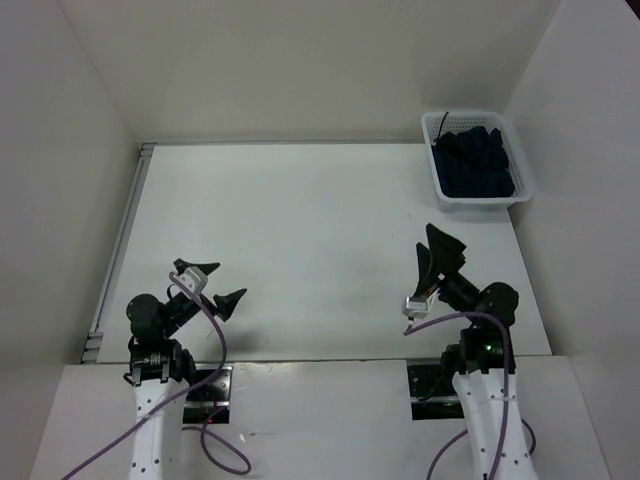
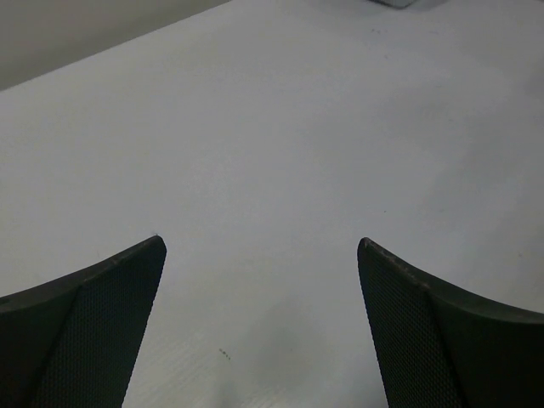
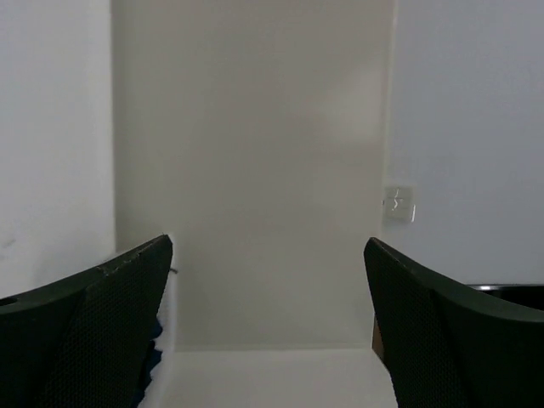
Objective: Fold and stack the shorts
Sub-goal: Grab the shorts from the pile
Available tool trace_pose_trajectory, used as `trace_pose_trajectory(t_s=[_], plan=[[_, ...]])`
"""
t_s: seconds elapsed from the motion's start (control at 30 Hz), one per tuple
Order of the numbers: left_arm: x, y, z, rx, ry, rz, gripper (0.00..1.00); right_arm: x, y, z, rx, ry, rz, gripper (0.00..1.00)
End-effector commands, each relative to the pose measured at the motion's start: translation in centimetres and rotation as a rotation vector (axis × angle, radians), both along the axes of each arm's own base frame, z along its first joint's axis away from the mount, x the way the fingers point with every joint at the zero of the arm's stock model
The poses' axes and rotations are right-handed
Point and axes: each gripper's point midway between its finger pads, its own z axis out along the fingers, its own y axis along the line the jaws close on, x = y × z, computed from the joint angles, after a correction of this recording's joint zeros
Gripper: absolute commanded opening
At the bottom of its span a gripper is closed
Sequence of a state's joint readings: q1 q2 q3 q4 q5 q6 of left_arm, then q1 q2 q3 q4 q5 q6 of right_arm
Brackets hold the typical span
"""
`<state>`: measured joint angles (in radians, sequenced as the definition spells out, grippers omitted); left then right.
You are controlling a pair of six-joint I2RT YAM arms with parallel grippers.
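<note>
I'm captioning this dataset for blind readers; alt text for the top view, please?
Dark shorts lie heaped in a white basket at the table's far right corner. Near the front edge, the left pincer and right pincer are open and empty.

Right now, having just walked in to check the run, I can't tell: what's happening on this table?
Nothing is being handled. The left gripper and right gripper both hang open and empty above the near part of the table. The dark navy shorts lie bunched in the white mesh basket at the far right corner, untouched, so no folding or stacking shows yet.
</note>
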<state>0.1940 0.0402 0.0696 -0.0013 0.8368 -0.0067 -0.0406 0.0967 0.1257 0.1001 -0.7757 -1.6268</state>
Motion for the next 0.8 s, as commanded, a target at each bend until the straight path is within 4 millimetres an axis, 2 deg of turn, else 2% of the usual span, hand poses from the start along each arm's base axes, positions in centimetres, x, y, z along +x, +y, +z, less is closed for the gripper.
trace_pose_trajectory(t_s=[0.0,0.03,0.07,0.1,0.13,0.17,0.2,0.23,0.27,0.3,0.33,0.37,0.4,0.43,0.47,0.5,0.53,0.57,0.63,0.67,0.7,0.73,0.77], plan=[[0.1,-1.6,6.7,0.051,-0.219,-0.127,1.00,1.2,0.6,11.3,0.071,-0.089,0.043,0.98],[0.7,-1.6,9.5,0.052,-0.234,-0.124,1.00,2.9,0.0,13.2,0.171,-0.035,0.013,0.98],[3.4,-0.8,8.5,0.018,-0.081,-0.071,1.00,4.1,-0.9,18.2,0.293,-0.036,-0.030,0.98],[4.7,-1.1,9.3,0.009,-0.026,-0.068,1.00,6.6,-0.8,19.0,0.424,0.058,-0.062,0.98],[6.3,-1.1,9.9,0.005,0.036,-0.042,1.00,13.8,-4.1,14.5,0.650,0.287,-0.334,0.98],[9.9,-1.0,12.4,0.008,0.073,-0.009,1.00,16.0,-5.6,19.1,0.796,0.258,-0.413,0.98],[12.3,-0.6,12.3,0.028,0.136,0.092,1.00,18.9,-6.9,17.8,0.881,0.333,-0.516,0.98],[14.4,-0.3,12.6,0.041,0.174,0.140,1.00,23.9,-9.3,12.0,0.987,0.509,-0.665,0.99],[17.2,-0.1,9.6,0.067,0.297,0.176,1.00,25.1,-10.5,13.5,1.054,0.573,-0.716,0.99],[19.1,0.5,11.7,0.084,0.307,0.234,1.00,26.7,-12.6,12.0,1.119,0.637,-0.781,0.99],[20.1,0.6,11.1,0.095,0.353,0.242,1.00,29.9,-13.4,6.5,1.224,0.768,-0.878,0.99],[21.4,0.3,8.3,0.112,0.453,0.231,1.00,31.3,-14.5,7.9,1.297,0.777,-0.907,0.97],[20.8,-0.7,6.8,0.121,0.542,0.181,1.00,32.6,-15.6,6.5,1.352,0.808,-0.949,0.96],[21.5,-1.5,7.3,0.119,0.549,0.154,1.00,34.8,-17.6,0.9,1.385,0.880,-1.050,0.94],[22.0,-1.8,5.0,0.125,0.616,0.137,1.00,36.0,-18.6,1.9,1.457,0.848,-1.048,0.93],[22.0,-2.0,3.9,0.127,0.661,0.121,1.00,36.8,-18.9,0.6,1.456,0.846,-1.068,0.93],[22.1,-2.9,2.4,0.126,0.707,0.084,1.00,37.4,-20.4,-2.0,1.429,0.835,-1.136,0.93],[22.4,-3.6,2.6,0.127,0.708,0.063,1.00,37.5,-20.6,-3.3,1.422,0.842,-1.163,0.93],[22.8,-4.0,1.2,0.139,0.736,0.061,1.00,37.4,-22.6,-5.8,1.424,0.850,-1.225,0.95],[23.0,-4.4,0.9,0.143,0.741,0.052,1.00,37.2,-22.6,-6.5,1.408,0.862,-1.237,0.97],[23.4,-4.5,1.0,0.142,0.737,0.052,1.00,36.9,-23.5,-7.6,1.399,0.870,-1.264,0.98],[23.6,-5.0,0.2,0.149,0.754,0.043,1.00,36.3,-24.2,-8.5,1.377,0.880,-1.290,0.98],[23.9,-5.0,0.0,0.149,0.756,0.043,1.00,36.2,-24.2,-9.5,1.369,0.897,-1.304,0.98]])
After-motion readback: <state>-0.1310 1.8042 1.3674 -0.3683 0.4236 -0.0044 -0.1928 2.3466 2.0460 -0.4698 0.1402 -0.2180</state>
